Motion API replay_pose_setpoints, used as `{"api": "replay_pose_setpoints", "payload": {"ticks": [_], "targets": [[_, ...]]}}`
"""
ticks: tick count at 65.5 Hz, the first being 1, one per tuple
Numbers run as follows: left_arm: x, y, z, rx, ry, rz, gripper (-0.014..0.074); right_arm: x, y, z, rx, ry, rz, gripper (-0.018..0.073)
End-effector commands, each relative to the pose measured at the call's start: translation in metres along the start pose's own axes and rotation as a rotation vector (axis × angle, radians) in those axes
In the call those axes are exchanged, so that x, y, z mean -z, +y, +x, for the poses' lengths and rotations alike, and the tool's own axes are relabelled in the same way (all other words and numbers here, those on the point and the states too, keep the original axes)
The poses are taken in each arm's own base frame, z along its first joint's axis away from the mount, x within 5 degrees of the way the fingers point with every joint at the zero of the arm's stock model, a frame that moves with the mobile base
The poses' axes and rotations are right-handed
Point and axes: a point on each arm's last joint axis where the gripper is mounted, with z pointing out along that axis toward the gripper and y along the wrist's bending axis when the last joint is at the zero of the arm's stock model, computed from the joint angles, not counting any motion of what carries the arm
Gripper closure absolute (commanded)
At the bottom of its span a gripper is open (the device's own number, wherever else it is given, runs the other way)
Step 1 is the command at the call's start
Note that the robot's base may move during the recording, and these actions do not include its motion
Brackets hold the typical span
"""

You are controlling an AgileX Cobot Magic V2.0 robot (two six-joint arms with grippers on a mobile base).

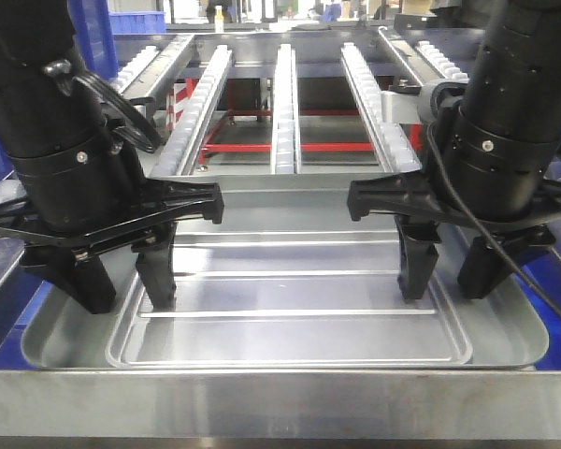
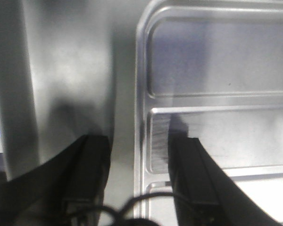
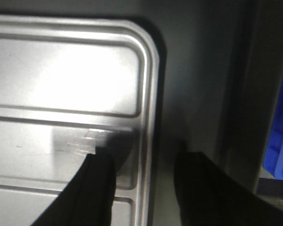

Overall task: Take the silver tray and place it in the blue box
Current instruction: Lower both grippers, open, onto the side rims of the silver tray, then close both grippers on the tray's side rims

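1. Metal fills our front view: the silver tray (image 1: pixel 290 327) lies flat between a plain steel surface (image 1: pixel 262 402) in front and a roller conveyor (image 1: pixel 285 103) behind.
2. We see the left gripper (image 1: pixel 123 295) spread wide at the tray's left side, one finger in the recessed panel, the other outside it.
3. We find the right gripper (image 1: pixel 449 288) spread too, straddling the panel's right edge and pinching nothing.
4. The blue box (image 3: pixel 278 141) shows just beyond the tray's right rim.

Silver tray (image 1: pixel 299 290), pale straight ridges; left gripper (image 1: pixel 126 297), right gripper (image 1: pixel 449 285) black; blue box (image 3: pixel 279 141) right; red bars (image 1: pixel 252 147) far
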Motion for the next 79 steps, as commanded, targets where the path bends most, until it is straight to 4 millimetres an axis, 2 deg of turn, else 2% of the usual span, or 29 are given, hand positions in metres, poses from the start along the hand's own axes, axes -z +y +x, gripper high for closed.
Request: {"api": "replay_pose_setpoints", "payload": {"ticks": [1,42,63,69,79], "targets": [[0.011,-0.005,-0.009,0.016,-0.062,0.044,0.0367,0.016,0.005,-0.011,0.009,-0.084,-0.043,0.0147],[0.010,-0.005,-0.008,0.024,-0.050,0.043,0.0370,0.009,0.005,-0.010,0.009,-0.060,-0.031,0.0147],[0.010,-0.005,-0.008,0.025,-0.055,0.046,0.0488,0.008,0.005,-0.010,0.006,-0.060,-0.031,0.0151],[0.010,-0.005,-0.008,0.025,-0.055,0.046,0.0532,0.007,0.005,-0.010,0.005,-0.054,-0.029,0.0228],[0.010,-0.005,-0.008,0.025,-0.055,0.046,0.0643,0.005,0.004,-0.009,0.001,-0.045,-0.024,0.0496]]}}
